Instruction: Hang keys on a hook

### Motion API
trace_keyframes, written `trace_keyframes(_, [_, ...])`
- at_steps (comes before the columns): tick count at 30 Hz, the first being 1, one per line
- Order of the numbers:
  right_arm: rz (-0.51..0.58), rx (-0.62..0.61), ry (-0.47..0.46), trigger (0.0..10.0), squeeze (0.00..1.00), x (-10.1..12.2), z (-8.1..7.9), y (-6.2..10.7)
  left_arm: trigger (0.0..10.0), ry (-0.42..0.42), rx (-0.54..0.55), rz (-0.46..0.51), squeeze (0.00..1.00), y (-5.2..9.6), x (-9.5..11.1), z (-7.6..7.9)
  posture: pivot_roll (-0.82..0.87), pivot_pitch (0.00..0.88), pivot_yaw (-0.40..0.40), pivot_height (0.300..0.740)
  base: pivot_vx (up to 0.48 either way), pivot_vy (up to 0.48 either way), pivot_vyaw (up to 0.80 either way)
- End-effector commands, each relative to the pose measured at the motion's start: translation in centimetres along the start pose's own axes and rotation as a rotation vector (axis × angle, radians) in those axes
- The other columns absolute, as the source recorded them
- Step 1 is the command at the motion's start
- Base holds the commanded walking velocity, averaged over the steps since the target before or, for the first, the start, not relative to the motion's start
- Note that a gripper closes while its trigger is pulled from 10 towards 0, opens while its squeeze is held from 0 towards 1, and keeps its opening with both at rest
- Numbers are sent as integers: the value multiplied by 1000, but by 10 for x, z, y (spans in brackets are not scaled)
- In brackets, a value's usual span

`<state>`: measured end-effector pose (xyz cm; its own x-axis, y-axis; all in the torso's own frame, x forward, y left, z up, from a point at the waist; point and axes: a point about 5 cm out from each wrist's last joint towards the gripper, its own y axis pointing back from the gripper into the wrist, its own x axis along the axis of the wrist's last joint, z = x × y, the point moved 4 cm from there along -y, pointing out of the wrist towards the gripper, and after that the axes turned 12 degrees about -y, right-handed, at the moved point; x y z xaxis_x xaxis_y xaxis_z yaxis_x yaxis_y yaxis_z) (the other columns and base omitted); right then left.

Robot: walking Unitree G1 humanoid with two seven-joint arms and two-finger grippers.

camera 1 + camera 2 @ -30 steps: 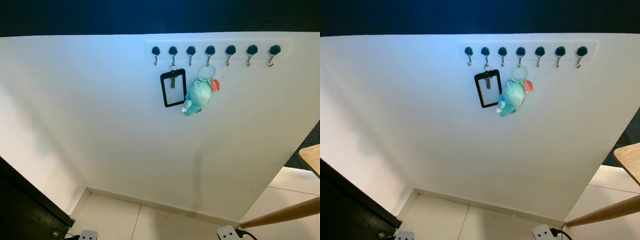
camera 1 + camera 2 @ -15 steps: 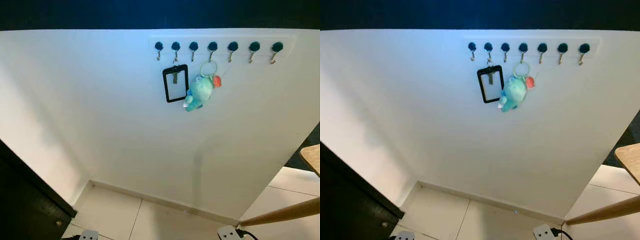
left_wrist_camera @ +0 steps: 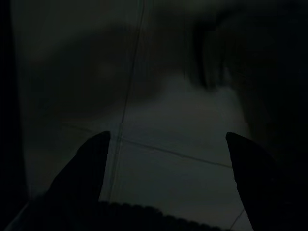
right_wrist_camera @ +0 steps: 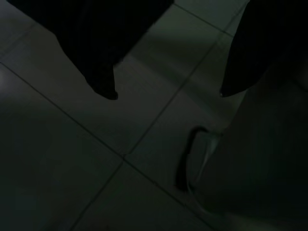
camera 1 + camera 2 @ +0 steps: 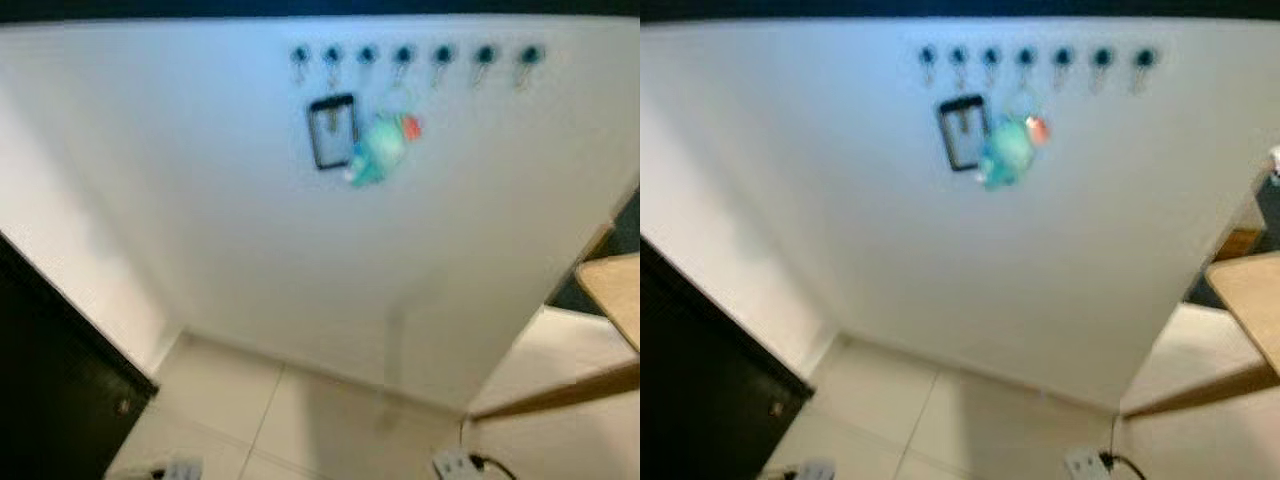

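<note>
Over on the far left, a dark cabinet (image 5: 55, 370) is standing against the side wall, low down by the tiled floor (image 5: 300, 420). The left gripper (image 3: 166, 154) is moving in the gloom above those tiles, its fingers (image 3: 91, 159) spread well apart with nothing between them.

Moving across to the white wall (image 5: 250, 220), the row of hooks (image 5: 405, 55) is sitting high up, seven dark knobs in a line. A black-framed card holder (image 5: 331, 130) is dangling from the second hook, and just beside it a teal plush keychain (image 5: 375, 155) with a small red charm is hanging from the fourth. Those look to me like the keys, already up on a hook. Everything is smeared with blur, so I cannot make out the ring on the hook itself.

Further right, the right gripper (image 4: 166, 91) is pointing down at the floor, fingers (image 4: 98, 72) apart and holding nothing. At the far right, a wooden table (image 5: 612, 300) edge is poking in, with the top of the right gripper and its cable near its leg.

The risk I'm seeing from here: if the robot is stepping around, an arm could be clipping the table corner. And if the ring is sitting shallow on the hook, any bump to the wall could be shaking it off.
</note>
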<state>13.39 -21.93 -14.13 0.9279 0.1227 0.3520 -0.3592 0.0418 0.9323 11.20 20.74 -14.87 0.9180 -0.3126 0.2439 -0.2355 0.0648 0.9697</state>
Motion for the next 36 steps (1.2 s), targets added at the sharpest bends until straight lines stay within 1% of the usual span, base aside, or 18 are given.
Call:
trace_keyframes(1, [-20, 26, -17, 10000, 0, -9, -9, 0, 10000, -7, 0, -10, 0, 1, -4, -1, -79, 31, 87, 740, -480, 0, 0])
trace_keyframes(10, [-22, 25, -19, 10000, 0, -10, -9, 0, 10000, -12, -4, -11, 0, 1, -5, -1, -81, 35, 86, 740, -474, 0, 0])
trace_keyframes(14, [-22, 25, -21, 10000, 0, -10, -9, 0, 10000, -8, -6, -4, 0, 1, -4, -1, -83, 34, 85, 740, -268, 0, 0])
trace_keyframes(17, [-22, 23, -22, 10000, 0, -10, -8, 0, 10000, 1, -1, -1, 0, 1, -3, -2, -83, 32, 82, 740, 0, 0, 0])
trace_keyframes(35, [-21, 14, -27, 10000, 0, -9, -5, 0, 10000, -10, 5, -1, 0, 0, -5, -1, -82, 27, 81, 740, 0, 0, 0])
trace_keyframes(36, [-22, 14, -27, 10000, 0, -9, -5, 0, 10000, -8, 9, 0, 0, 1, -5, -1, -82, 27, 81, 740, 0, 0, -800])
